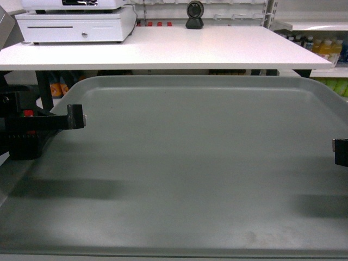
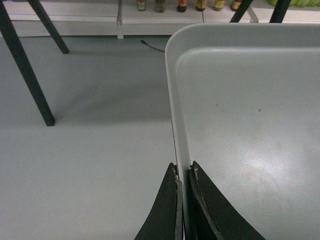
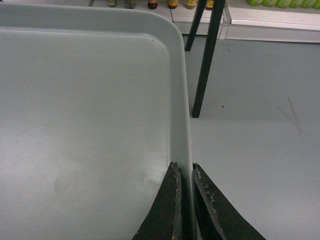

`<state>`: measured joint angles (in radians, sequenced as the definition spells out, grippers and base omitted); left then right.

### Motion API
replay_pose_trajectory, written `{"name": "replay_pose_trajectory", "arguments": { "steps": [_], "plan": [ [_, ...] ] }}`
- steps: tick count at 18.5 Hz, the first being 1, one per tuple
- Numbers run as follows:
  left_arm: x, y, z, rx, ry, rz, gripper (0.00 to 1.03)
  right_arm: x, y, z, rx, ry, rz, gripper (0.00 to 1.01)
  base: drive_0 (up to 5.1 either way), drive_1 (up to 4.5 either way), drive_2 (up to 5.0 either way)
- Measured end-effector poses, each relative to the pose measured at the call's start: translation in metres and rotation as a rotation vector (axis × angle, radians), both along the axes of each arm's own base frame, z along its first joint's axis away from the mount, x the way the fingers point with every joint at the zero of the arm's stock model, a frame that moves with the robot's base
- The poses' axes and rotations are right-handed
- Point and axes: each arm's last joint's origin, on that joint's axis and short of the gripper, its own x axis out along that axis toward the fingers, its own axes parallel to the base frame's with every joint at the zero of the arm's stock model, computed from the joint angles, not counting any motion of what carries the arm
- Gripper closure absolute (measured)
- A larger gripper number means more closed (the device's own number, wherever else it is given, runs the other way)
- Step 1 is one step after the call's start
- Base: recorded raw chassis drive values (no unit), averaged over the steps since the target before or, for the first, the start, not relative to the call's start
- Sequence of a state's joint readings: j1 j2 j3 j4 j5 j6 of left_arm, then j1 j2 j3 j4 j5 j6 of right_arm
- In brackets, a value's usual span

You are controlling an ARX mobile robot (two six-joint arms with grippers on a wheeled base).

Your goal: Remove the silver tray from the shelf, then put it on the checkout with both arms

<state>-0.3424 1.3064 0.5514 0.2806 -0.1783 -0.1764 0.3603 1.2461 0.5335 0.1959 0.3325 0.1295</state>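
Observation:
The silver tray (image 1: 185, 163) fills the lower head view, held level in the air in front of the white checkout (image 1: 206, 49). My left gripper (image 1: 76, 117) is shut on the tray's left rim (image 2: 176, 125), one finger on each side of it (image 2: 183, 170). Over on the far side, the right gripper (image 1: 340, 152) pinches the right rim (image 3: 182, 100) the same way (image 3: 184, 167). Nothing lies on the tray (image 3: 85, 110). The tray's far edge sits just below and short of the checkout's front edge.
A white cash drawer (image 1: 76, 24) stands on the checkout's back left, a black scanner (image 1: 194, 15) at the back middle. Black slanted table legs (image 2: 27, 75) (image 3: 205, 60) stand on the grey floor. Shelves with bottles (image 1: 326, 49) are at the right.

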Motion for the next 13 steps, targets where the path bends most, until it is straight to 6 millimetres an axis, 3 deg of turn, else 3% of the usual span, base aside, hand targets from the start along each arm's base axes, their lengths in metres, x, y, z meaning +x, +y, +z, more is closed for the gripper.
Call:
{"name": "replay_pose_trajectory", "arguments": {
  "steps": [13],
  "plan": [
    [0.0001,0.0012,-0.0003,0.001,0.004,0.004,0.99,-0.0006,0.0011,-0.0001,-0.001,0.002,0.004,0.98,0.0,0.00,0.0]
  ]
}}
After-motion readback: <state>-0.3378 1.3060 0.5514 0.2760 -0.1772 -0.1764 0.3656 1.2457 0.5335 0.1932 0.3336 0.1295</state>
